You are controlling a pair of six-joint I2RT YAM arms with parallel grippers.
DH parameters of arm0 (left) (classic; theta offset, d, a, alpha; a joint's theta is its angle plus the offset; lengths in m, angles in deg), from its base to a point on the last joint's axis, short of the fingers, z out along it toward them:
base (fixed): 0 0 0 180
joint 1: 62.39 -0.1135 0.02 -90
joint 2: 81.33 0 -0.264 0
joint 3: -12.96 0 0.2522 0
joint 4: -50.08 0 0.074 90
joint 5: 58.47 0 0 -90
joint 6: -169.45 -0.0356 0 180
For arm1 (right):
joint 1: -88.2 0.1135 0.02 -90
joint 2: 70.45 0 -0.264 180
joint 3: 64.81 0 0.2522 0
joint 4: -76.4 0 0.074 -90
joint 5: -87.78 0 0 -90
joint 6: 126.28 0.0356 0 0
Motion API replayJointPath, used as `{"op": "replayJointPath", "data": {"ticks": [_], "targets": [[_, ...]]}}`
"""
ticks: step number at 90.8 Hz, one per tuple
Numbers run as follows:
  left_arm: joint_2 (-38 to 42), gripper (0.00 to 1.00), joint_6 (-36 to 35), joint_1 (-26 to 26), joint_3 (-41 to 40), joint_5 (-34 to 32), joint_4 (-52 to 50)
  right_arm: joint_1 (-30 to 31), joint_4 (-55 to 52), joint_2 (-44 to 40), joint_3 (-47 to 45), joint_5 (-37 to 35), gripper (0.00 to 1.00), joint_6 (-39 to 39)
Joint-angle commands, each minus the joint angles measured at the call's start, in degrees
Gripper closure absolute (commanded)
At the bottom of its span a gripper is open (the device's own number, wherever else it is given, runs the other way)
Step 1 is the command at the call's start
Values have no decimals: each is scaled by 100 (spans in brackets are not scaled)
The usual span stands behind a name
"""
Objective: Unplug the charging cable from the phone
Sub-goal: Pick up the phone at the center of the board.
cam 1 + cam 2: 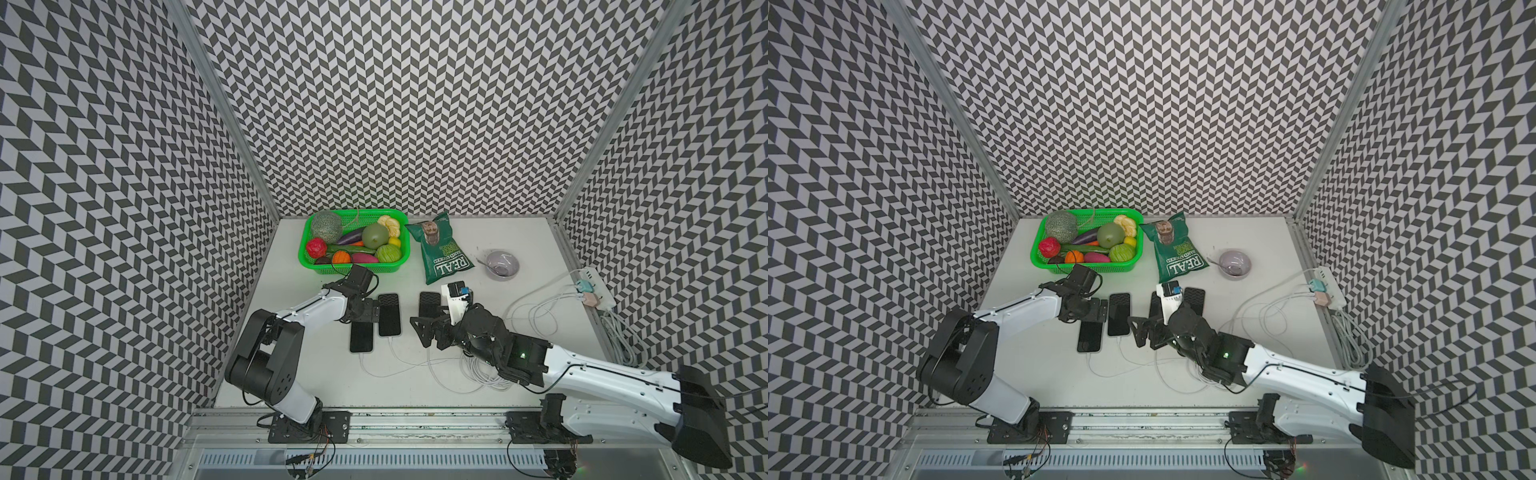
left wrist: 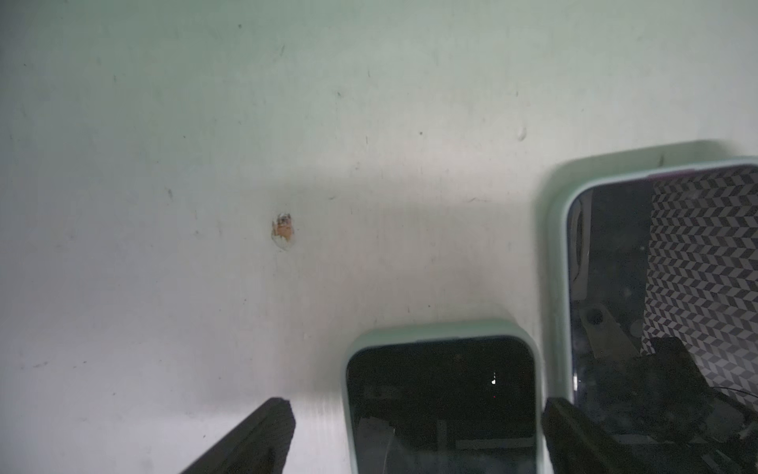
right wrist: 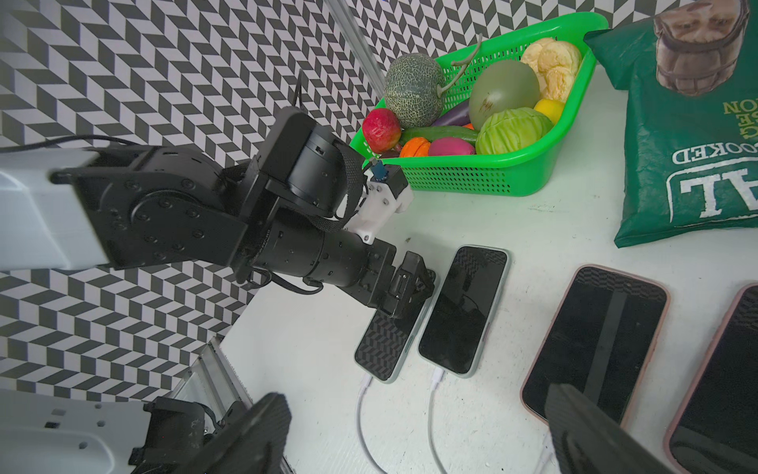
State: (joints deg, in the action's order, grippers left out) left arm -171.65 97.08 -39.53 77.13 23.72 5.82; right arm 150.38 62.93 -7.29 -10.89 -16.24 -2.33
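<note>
**Ana:** What do the top views give?

**Ben:** Four phones lie screen-up in a row on the white worktop [image 1: 316, 374]. The left hand [image 1: 368, 312] sits low over the far end of the leftmost phone [image 1: 361, 340]. A white cable [image 1: 362, 360] runs from that phone's near end. The right hand [image 1: 417, 332] hangs by the two phones on the right. Behind them are a green basket [image 1: 353, 272] of fruit and vegetables, a crisp bag [image 1: 440, 249] and a bowl [image 1: 503, 266]. A power strip [image 1: 596, 286] lies at the right edge.

**Ana:** And the left wrist camera?

**Ben:** The left hand [image 2: 416, 406] is open and grips nothing. Its fingers [image 2: 262, 435] stand wide apart on either side of the phone's [image 2: 443, 410] top end. One is clear of the mint case, and the other sits in the gap towards the second phone [image 2: 656, 287].

**Ana:** The right wrist camera?

**Ben:** The right hand [image 3: 416, 396] is open too, with its fingers spread above the worktop and nothing between them. Ahead of it, the cable [image 3: 359, 410] is plugged into the phone's [image 3: 385, 349] near end. The left hand covers the phone's far end. The second phone [image 3: 463, 312] has its own cable plugged in beside it.
</note>
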Motion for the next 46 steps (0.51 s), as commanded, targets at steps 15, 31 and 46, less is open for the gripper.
{"op": "replayJointPath", "data": {"ticks": [15,31,46], "targets": [[-171,5,-91,33,16,95,-19,37,275,59,-19,-177,0,26],[-105,5,-59,77,-15,105,-1,39,302,123,-27,-133,0,15],[-43,3,-57,94,-75,103,-5,38,316,207,12,-76,0,0]]}}
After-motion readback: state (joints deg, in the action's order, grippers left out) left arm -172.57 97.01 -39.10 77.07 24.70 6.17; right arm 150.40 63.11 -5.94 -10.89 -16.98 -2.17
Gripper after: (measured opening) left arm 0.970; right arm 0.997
